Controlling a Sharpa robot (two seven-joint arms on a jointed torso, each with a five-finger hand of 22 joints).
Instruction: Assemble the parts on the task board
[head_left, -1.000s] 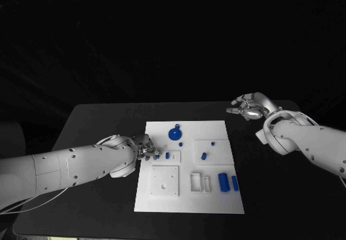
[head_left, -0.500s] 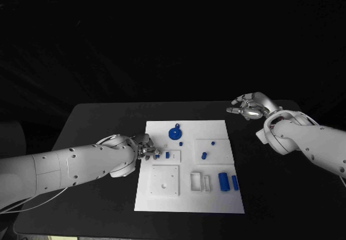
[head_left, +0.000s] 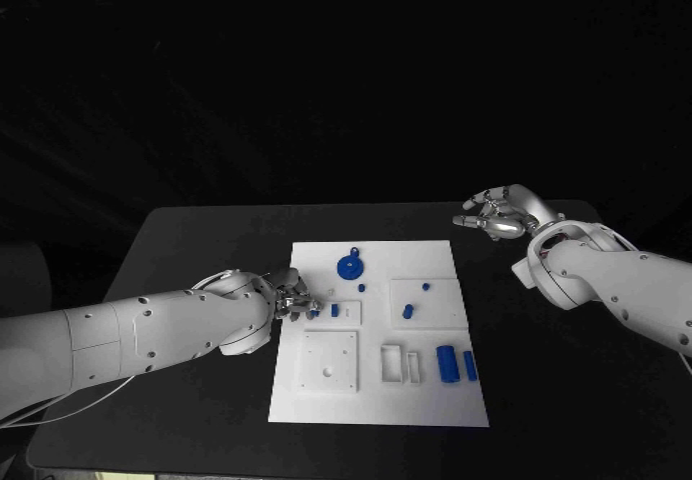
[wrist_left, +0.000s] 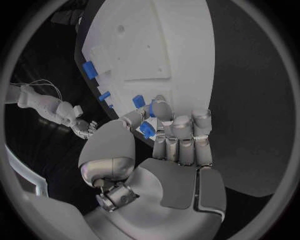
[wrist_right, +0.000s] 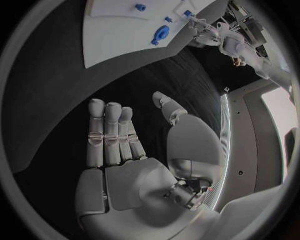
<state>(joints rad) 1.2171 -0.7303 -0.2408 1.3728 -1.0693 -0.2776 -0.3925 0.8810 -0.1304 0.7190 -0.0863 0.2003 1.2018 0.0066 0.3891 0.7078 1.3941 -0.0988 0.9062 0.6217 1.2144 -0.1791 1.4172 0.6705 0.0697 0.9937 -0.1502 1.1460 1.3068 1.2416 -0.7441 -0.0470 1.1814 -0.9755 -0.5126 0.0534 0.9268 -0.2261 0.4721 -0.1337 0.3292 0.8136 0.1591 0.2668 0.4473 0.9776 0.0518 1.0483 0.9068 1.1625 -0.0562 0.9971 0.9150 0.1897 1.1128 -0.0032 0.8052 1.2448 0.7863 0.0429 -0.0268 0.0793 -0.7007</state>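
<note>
Head view: left hand (head_left: 293, 295) at the board's (head_left: 378, 400) left edge, pinching a small blue part (wrist_left: 146, 129) over the board; right hand (head_left: 495, 213) empty, fingers apart, well off at the far right. Risk: the thin pinch may let the part tilt or slip, so it misses its socket.

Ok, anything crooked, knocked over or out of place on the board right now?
Nothing stands out. The task board lies flat on the table, the blue parts sit on it, the left hand pinches a small blue part at its edge, and the right hand hovers off-board.
</note>
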